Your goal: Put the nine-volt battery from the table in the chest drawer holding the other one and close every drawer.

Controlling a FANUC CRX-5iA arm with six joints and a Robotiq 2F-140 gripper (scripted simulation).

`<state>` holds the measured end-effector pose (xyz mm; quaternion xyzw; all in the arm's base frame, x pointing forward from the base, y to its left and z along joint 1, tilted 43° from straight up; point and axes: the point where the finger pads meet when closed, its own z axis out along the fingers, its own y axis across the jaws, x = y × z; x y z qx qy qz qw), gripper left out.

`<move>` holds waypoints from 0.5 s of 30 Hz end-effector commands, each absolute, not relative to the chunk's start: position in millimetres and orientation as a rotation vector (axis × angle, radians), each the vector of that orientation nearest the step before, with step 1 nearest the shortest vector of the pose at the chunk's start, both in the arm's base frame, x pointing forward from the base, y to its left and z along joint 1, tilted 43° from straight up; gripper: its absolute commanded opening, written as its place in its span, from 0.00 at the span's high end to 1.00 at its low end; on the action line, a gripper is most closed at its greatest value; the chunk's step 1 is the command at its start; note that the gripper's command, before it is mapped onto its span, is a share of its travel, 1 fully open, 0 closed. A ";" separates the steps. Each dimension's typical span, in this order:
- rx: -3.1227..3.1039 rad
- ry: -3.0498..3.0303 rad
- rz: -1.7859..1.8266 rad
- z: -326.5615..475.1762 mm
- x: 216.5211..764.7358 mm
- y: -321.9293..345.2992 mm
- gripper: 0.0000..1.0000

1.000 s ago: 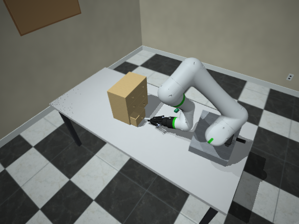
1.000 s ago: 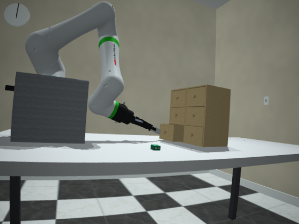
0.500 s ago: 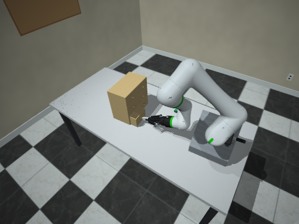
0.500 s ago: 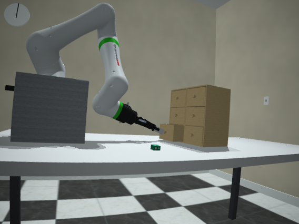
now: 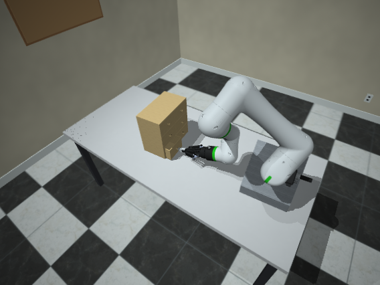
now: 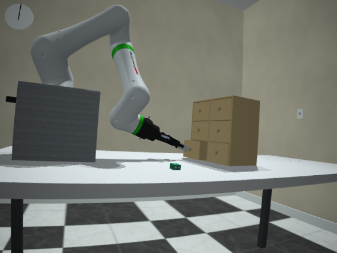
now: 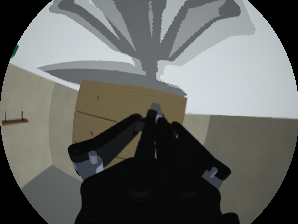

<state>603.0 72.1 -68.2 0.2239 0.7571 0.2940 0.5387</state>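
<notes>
The small wooden chest (image 5: 160, 122) stands on the table; it also shows in the exterior view (image 6: 225, 129). It has three rows of two drawers. One bottom drawer (image 6: 194, 149) sticks out a few centimetres; the others are pushed in. It also shows in the top view (image 5: 171, 152). My gripper (image 6: 186, 148) is shut and empty, its fingertips at that drawer's front face, seemingly touching it. In the wrist view the shut fingers (image 7: 154, 108) point at the wooden front. The green nine-volt battery (image 6: 175, 166) lies on the table in front of the chest, apart from the gripper.
The arm's grey base block (image 6: 54, 122) stands on the table away from the chest. The arm's wrist (image 5: 217, 124) hangs low beside the chest's front.
</notes>
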 end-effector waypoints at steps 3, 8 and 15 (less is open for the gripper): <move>0.532 1.800 0.699 -68.1 612.2 71.6 1.00; 0.532 1.800 0.699 -68.1 617.3 71.5 1.00; 0.532 1.800 0.699 -68.1 627.8 71.1 1.00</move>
